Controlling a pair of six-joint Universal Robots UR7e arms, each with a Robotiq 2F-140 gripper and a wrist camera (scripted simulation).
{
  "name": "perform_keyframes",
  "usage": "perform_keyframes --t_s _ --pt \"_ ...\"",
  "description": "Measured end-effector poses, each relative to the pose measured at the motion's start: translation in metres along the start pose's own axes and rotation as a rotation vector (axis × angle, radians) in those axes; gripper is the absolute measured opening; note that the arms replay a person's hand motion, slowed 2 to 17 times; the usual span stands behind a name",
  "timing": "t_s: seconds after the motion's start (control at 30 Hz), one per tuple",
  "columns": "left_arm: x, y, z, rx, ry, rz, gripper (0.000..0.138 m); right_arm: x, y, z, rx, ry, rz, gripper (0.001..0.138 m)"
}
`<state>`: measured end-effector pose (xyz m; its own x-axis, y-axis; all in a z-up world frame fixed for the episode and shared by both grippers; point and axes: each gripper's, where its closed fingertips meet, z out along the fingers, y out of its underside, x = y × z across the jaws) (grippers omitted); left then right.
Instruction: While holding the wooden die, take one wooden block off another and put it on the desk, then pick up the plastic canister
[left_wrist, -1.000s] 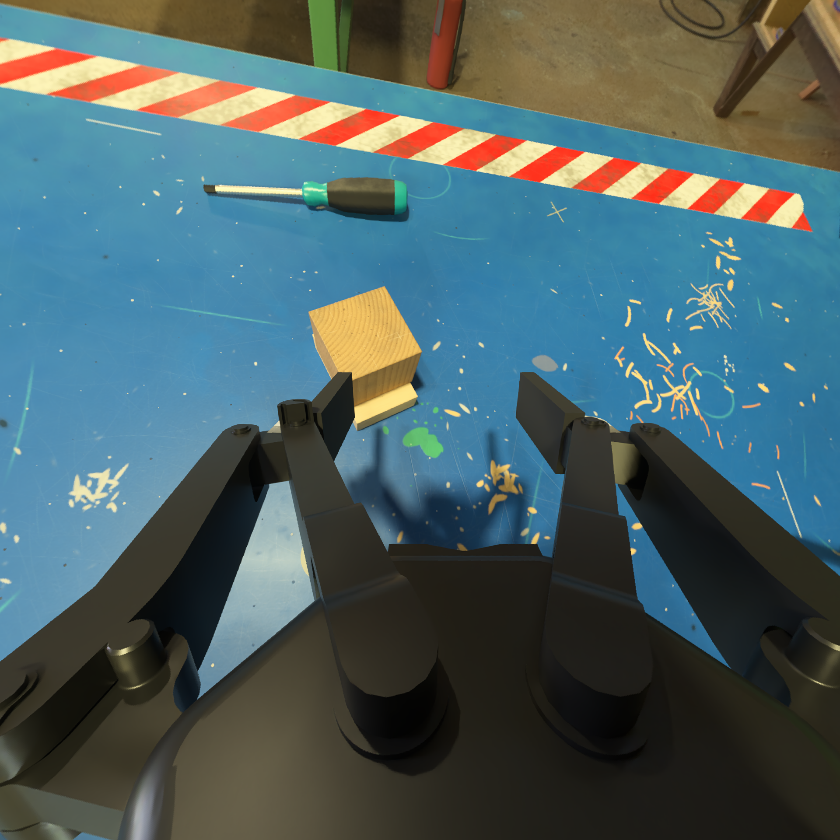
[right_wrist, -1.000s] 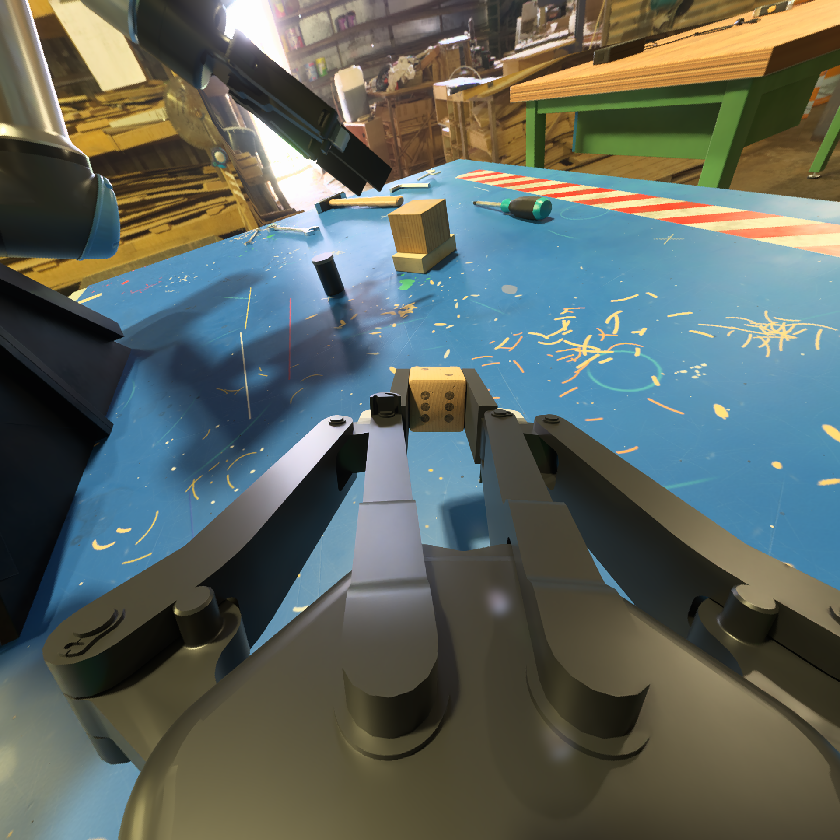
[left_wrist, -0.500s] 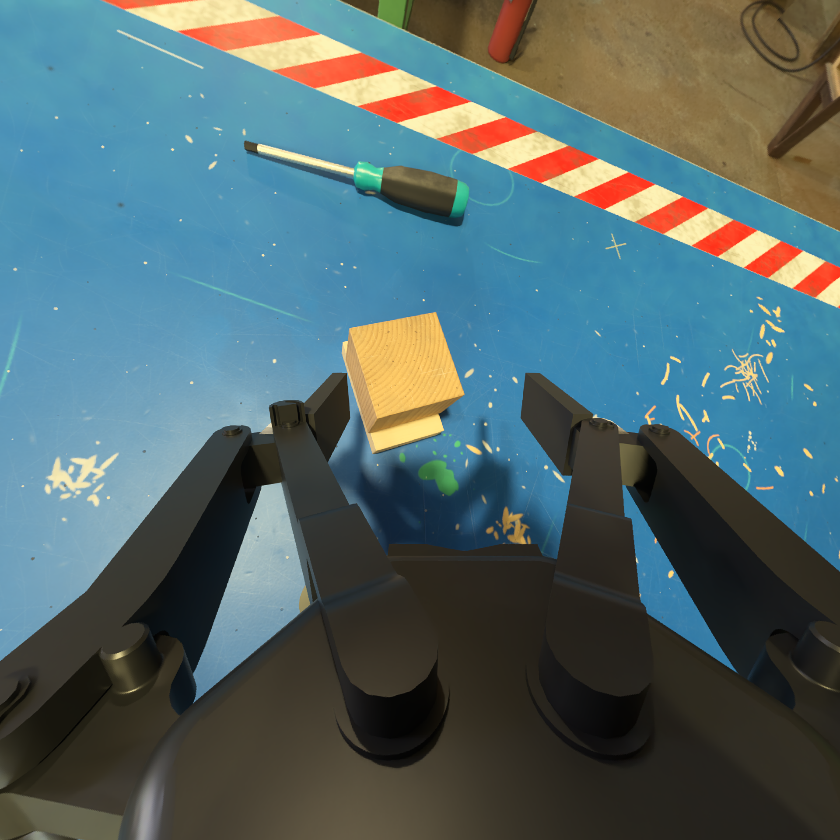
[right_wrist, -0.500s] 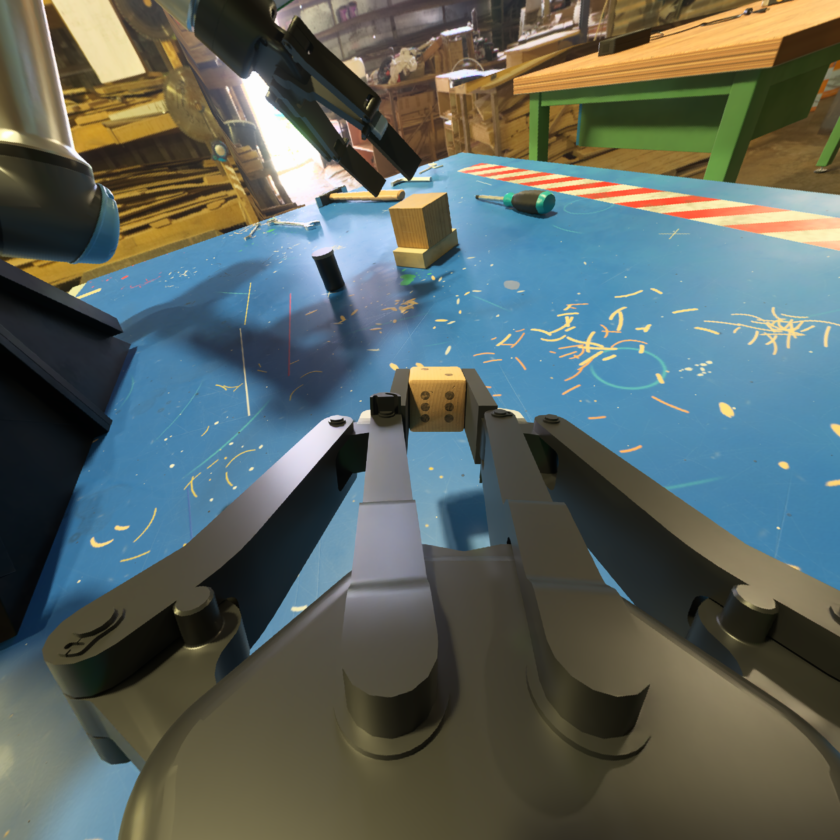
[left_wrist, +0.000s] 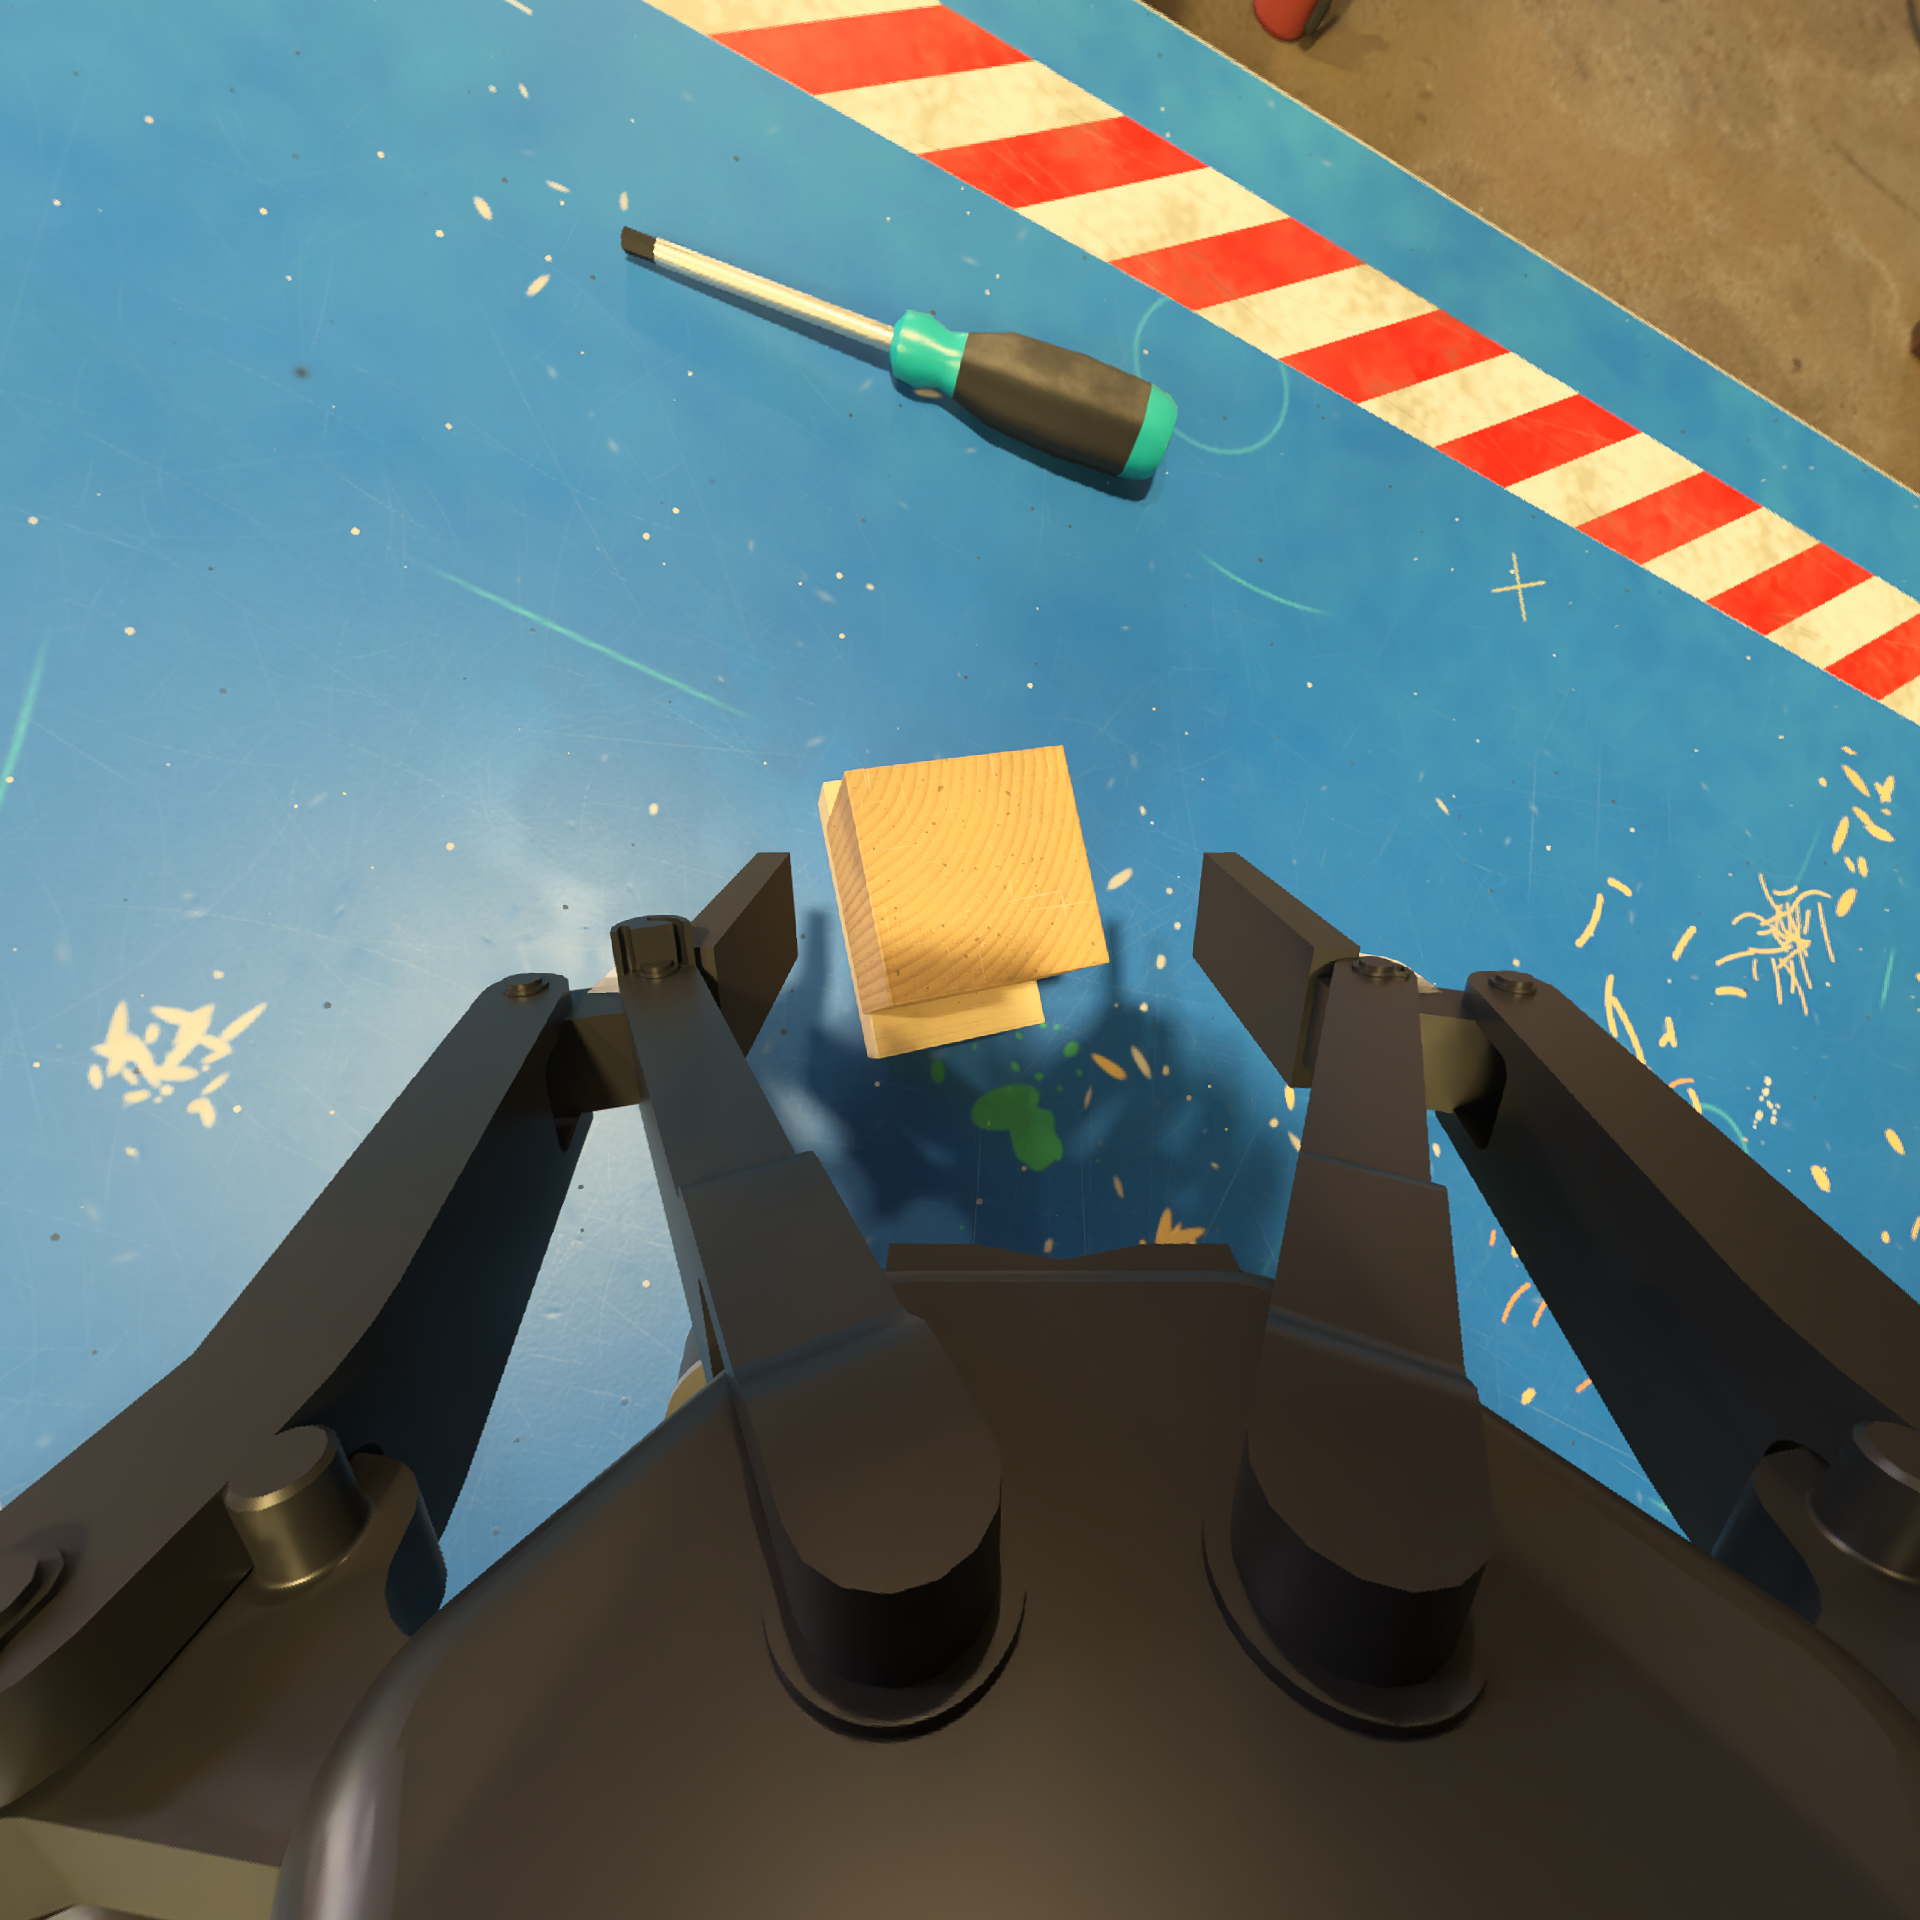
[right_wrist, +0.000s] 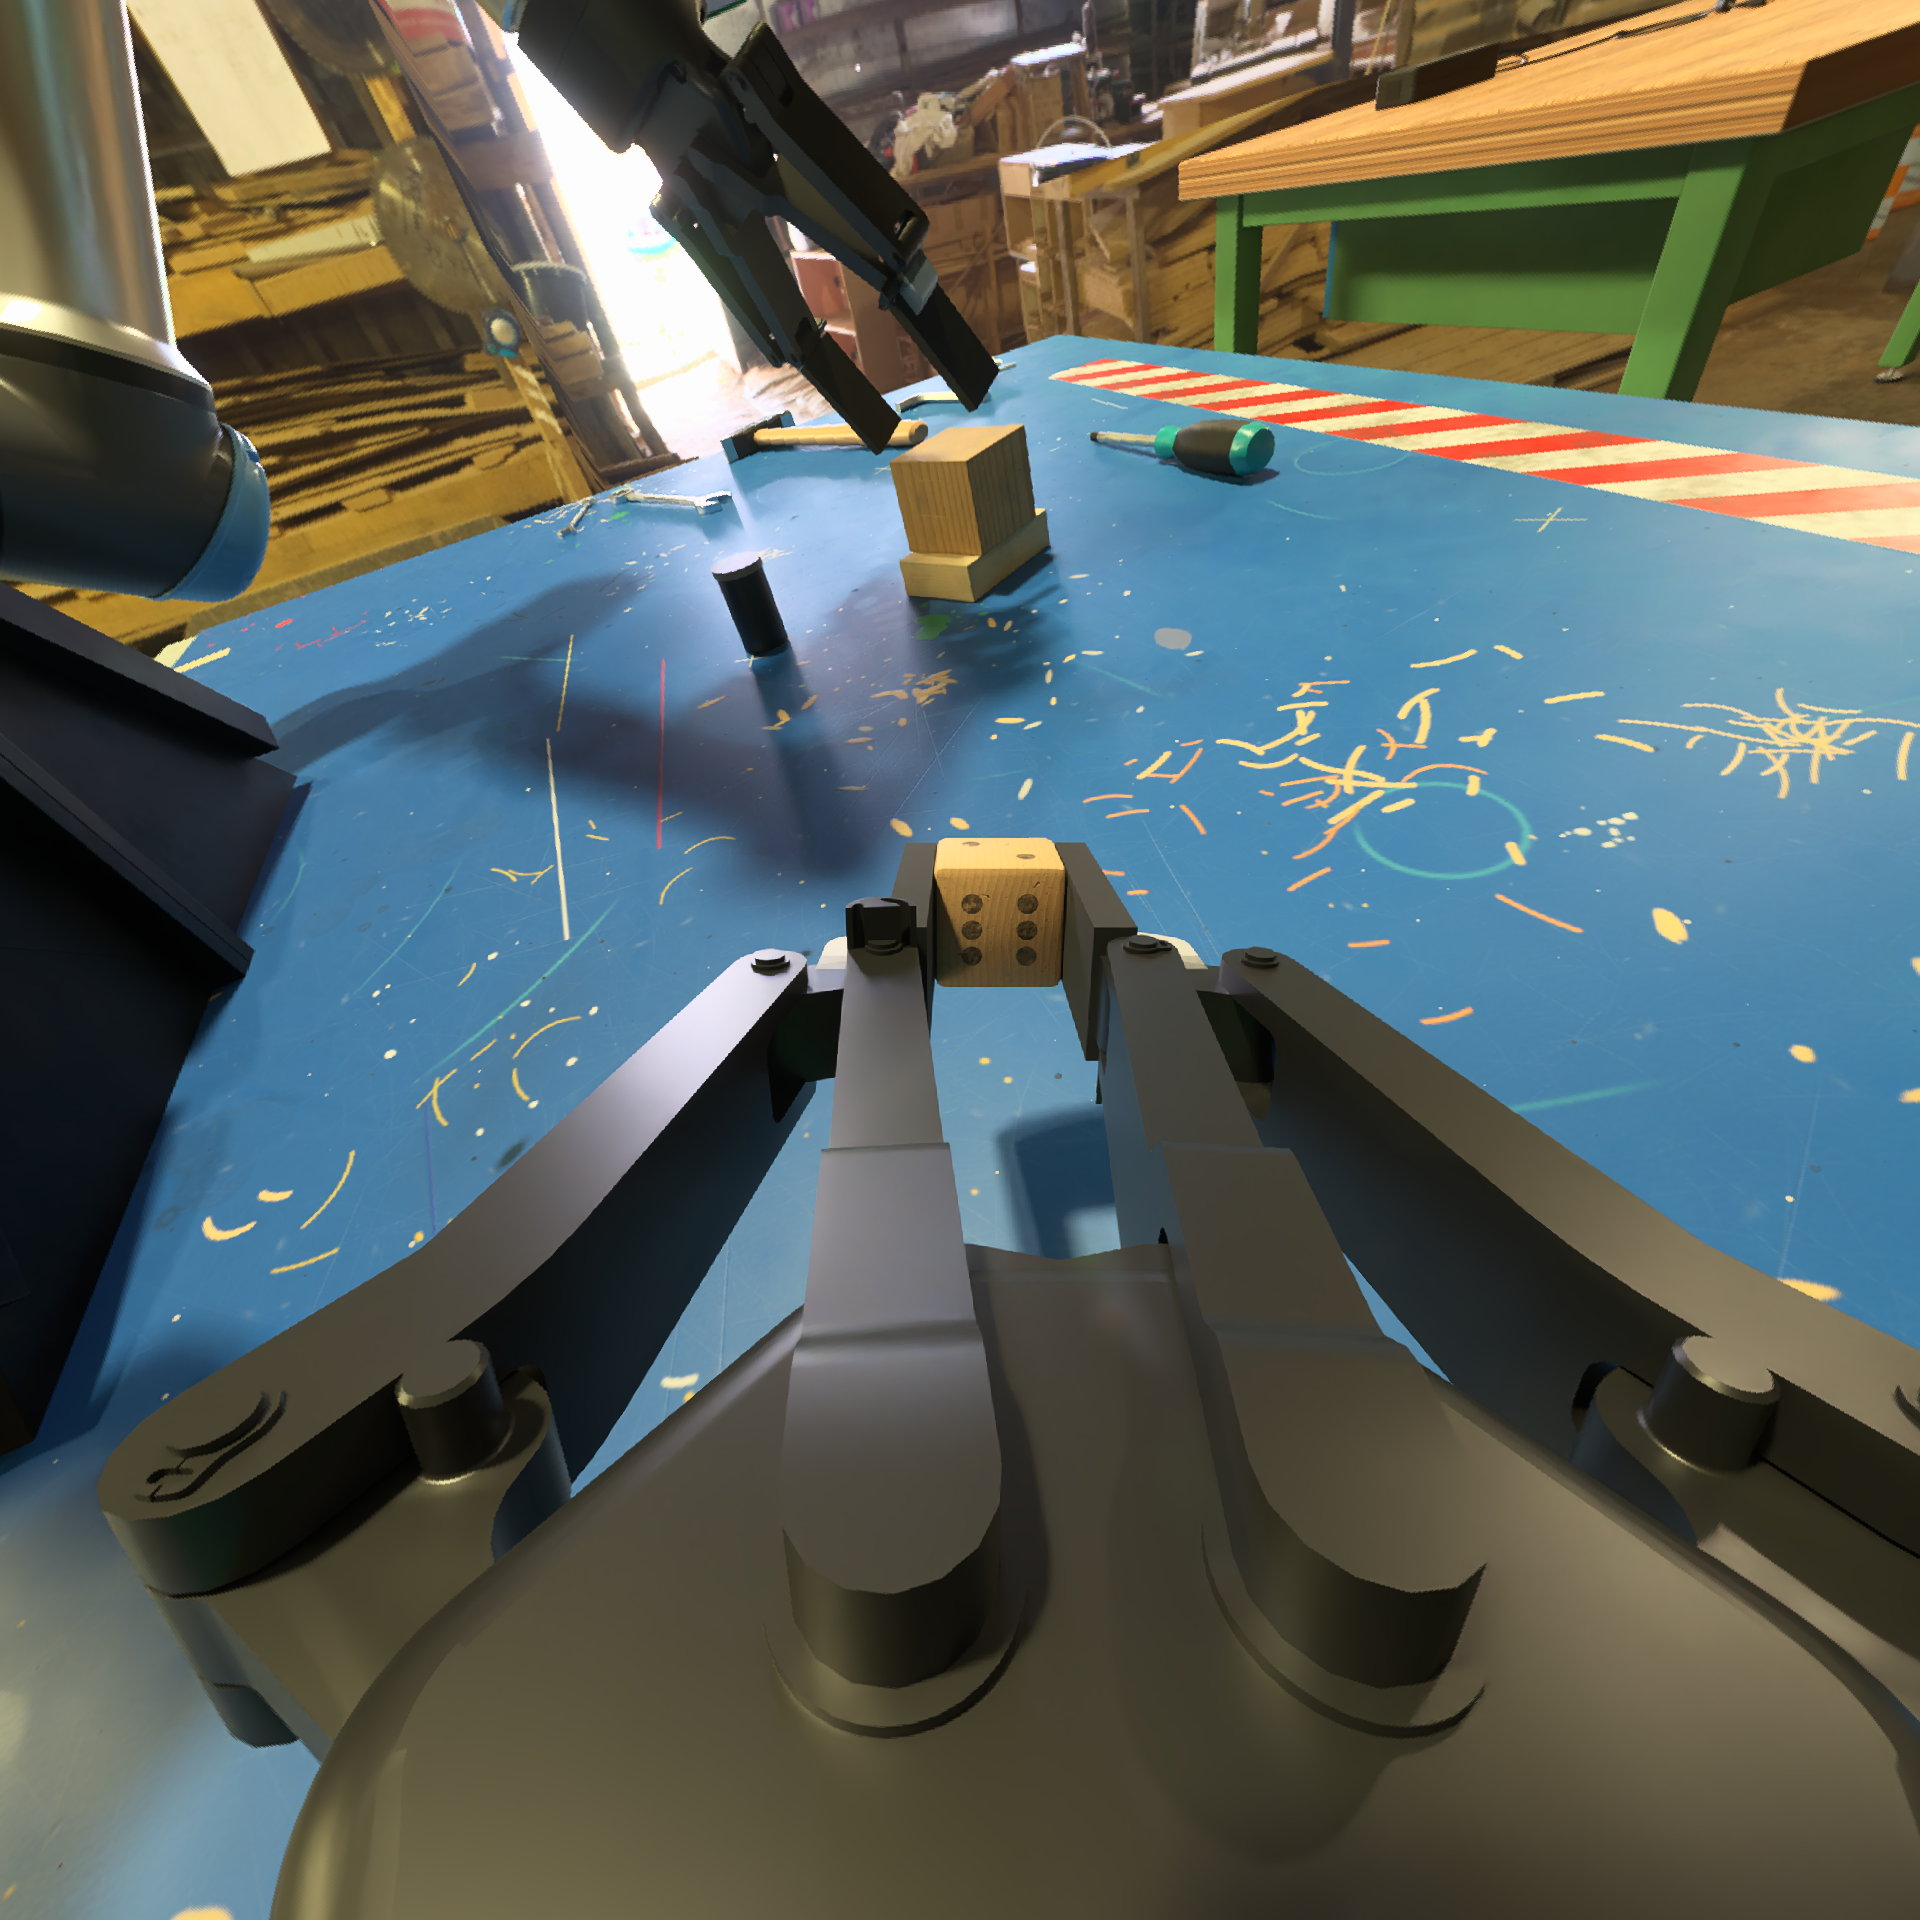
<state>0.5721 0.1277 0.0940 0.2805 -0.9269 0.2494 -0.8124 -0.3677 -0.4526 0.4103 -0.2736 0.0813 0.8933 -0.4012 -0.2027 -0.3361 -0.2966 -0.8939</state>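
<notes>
A tall wooden block stands on a flat pale wooden block on the blue desk; the stack also shows in the right wrist view, tall block on flat block. My left gripper is open above the stack, one finger on each side, not touching; it shows in the right wrist view too. My right gripper is shut on the wooden die, held just above the desk. The black plastic canister stands upright left of the stack.
A green-and-black screwdriver lies beyond the stack, near the red-white striped desk edge. A hammer and wrenches lie at the far left. A dark base sits at the left. Wood shavings are scattered on the desk.
My left gripper has swung over the block stack, so the stack now sits between its open fingers. The right gripper holds the die still.
</notes>
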Motion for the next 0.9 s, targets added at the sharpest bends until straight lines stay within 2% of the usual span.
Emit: perform_keyframes --t_s 0.4,0.9 --pt "-0.010 -0.007 0.007 -0.037 -0.068 -0.052 0.098 0.001 0.005 0.001 -0.014 0.003 -0.002 0.030" --pt "-0.005 -0.008 0.015 -0.101 -0.065 -0.114 0.095 0.000 0.006 0.001 -0.021 -0.004 -0.007 0.030"
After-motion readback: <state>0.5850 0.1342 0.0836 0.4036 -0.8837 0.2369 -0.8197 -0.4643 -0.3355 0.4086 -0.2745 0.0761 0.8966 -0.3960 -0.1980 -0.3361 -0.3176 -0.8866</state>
